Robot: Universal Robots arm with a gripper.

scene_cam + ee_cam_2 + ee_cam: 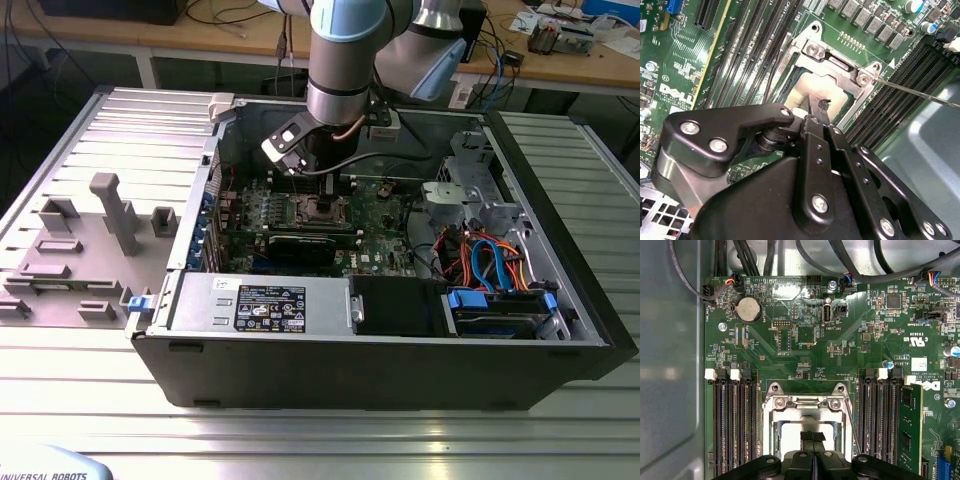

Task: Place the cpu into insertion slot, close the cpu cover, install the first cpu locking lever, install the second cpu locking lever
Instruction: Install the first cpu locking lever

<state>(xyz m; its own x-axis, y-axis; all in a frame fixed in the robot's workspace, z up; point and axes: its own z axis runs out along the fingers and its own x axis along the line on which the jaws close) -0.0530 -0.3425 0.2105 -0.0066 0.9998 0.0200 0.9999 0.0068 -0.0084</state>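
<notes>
A: Where is the dull silver-grey square cpu (789, 434) located?
B: In the silver-rimmed insertion slot (318, 208), framed by the thin silver cpu cover (807, 403).
A: The black end effector (812, 437)?
B: Its fingers are pressed together over the cpu, seemingly so the cover is pushed flat.

Even overhead light falls bright on the ribbed metal desk (300, 440), leaving a pale glare band. Inside the computer case (560, 330) it is dimmer, shadowed. In the second wrist view the cpu (807, 94) glints; the near pincer (821, 106) looks soft.
</notes>
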